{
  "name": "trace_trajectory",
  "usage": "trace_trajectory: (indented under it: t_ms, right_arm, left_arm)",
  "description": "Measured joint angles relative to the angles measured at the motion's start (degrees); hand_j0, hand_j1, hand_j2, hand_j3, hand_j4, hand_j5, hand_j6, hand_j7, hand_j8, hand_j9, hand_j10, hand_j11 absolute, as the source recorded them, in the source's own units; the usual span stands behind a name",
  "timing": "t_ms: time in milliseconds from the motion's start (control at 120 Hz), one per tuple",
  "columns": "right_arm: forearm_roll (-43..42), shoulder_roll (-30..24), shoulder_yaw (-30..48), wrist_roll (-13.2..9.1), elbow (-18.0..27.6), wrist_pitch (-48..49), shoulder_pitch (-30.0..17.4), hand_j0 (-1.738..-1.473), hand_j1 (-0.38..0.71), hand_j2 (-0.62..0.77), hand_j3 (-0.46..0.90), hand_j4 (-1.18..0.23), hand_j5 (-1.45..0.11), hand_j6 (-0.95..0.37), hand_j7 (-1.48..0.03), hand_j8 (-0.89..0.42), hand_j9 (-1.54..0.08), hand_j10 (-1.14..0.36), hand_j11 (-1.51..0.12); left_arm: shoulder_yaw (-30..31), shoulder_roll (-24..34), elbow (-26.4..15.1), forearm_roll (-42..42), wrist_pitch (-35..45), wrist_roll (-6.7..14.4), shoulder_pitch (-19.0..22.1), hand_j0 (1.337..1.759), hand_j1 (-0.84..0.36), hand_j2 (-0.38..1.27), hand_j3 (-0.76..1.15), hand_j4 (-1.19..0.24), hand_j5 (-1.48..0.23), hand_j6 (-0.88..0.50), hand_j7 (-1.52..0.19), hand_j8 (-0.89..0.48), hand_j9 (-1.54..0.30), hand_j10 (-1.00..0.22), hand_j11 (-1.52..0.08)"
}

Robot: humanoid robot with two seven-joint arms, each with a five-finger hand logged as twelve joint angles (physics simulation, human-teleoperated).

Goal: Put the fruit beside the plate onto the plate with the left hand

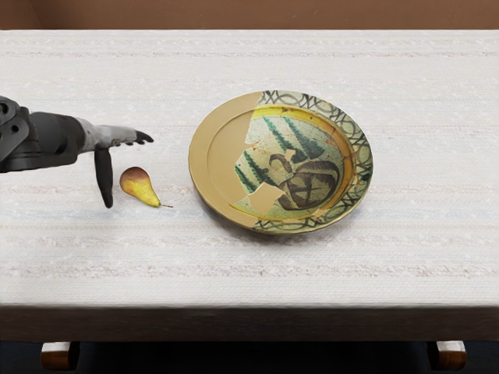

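The left arm reaches in from the 9 o'clock edge, low over the bench [390, 257]. The left robot hand [107, 141] is open and holds nothing: one dark finger [104, 181] hangs toward 6 o'clock, another stretches toward 3 o'clock. The pear [138, 185] lies on the bench just beside the hanging finger, at the plate's [214, 156] 9 o'clock, apart from its rim, stem toward 4 o'clock.

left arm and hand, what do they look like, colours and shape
The left arm is a chunky dark grey, nearly black shell in segments. The left hand has a pale grey back and slim black fingers. No cables or markings show.
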Motion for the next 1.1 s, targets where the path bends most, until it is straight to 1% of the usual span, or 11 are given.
trace_trajectory:
  t_ms: [83, 133, 258, 392, 542, 792, 925, 1100]
  right_arm:
    - [0.0, 0.0, 0.0, 0.0, 0.0, 0.0, 0.0, -1.658, -0.35, 0.0, 0.0, 0.0, 0.0, 0.0, 0.0, 0.0, 0.0, 0.0, 0.0]
    - [0.0, 0.0, 0.0, 0.0, 0.0, 0.0, 0.0, -1.658, -0.35, 0.0, 0.0, 0.0, 0.0, 0.0, 0.0, 0.0, 0.0, 0.0, 0.0]
    - [0.0, 0.0, 0.0, 0.0, 0.0, 0.0, 0.0, -1.658, -0.35, 0.0, 0.0, 0.0, 0.0, 0.0, 0.0, 0.0, 0.0, 0.0, 0.0]
    - [0.0, 0.0, 0.0, 0.0, 0.0, 0.0, 0.0, -1.658, -0.35, 0.0, 0.0, 0.0, 0.0, 0.0, 0.0, 0.0, 0.0, 0.0, 0.0]
    - [0.0, 0.0, 0.0, 0.0, 0.0, 0.0, 0.0, -1.658, -0.35, 0.0, 0.0, 0.0, 0.0, 0.0, 0.0, 0.0, 0.0, 0.0, 0.0]
    - [0.0, 0.0, 0.0, 0.0, 0.0, 0.0, 0.0, -1.658, -0.35, 0.0, 0.0, 0.0, 0.0, 0.0, 0.0, 0.0, 0.0, 0.0, 0.0]
    - [0.0, 0.0, 0.0, 0.0, 0.0, 0.0, 0.0, -1.658, -0.35, 0.0, 0.0, 0.0, 0.0, 0.0, 0.0, 0.0, 0.0, 0.0, 0.0]
    - [0.0, 0.0, 0.0, 0.0, 0.0, 0.0, 0.0, -1.658, -0.35, 0.0, 0.0, 0.0, 0.0, 0.0, 0.0, 0.0, 0.0, 0.0, 0.0]
  left_arm:
    - [0.2, -1.0, 0.0, 0.6, 0.9, 0.0, -0.3, 1.658, 0.28, 0.01, 0.0, -0.06, -0.08, -0.06, -0.08, -0.06, -0.08, -0.06, -0.08]
    - [0.2, -1.1, 0.0, 0.7, 1.5, 0.0, 0.3, 1.658, 0.26, 0.02, 0.0, -0.08, -0.1, -0.08, -0.1, -0.08, -0.1, -0.08, -0.1]
    - [0.3, -1.1, 0.1, 0.9, 6.5, 0.0, 0.4, 1.658, 0.22, 0.02, 0.0, -0.11, -0.14, -0.11, -0.14, -0.11, -0.14, -0.11, -0.14]
    - [0.5, -1.2, 0.3, 1.0, 9.3, 0.0, 0.5, 1.658, 0.17, 0.03, 0.0, -0.15, -0.19, -0.15, -0.19, -0.15, -0.19, -0.15, -0.19]
    - [4.1, -1.2, 0.6, 1.0, 10.7, 0.0, 0.5, 1.658, 0.14, 0.04, 0.0, -0.18, -0.23, -0.18, -0.23, -0.18, -0.23, -0.18, -0.23]
    - [7.3, -2.6, 0.8, 1.0, 11.0, 0.0, 0.4, 1.658, 0.1, 0.04, 0.0, -0.21, -0.27, -0.21, -0.27, -0.21, -0.27, -0.21, -0.27]
    - [7.8, -2.7, 0.8, 1.0, 11.1, 0.0, 0.2, 1.658, 0.04, 0.05, 0.0, -0.26, -0.34, -0.26, -0.34, -0.26, -0.33, -0.26, -0.33]
    - [8.3, -2.6, 0.8, 1.0, 11.1, 0.0, 0.3, 1.658, -0.1, 0.08, 0.0, -0.38, -0.49, -0.38, -0.49, -0.38, -0.49, -0.38, -0.49]
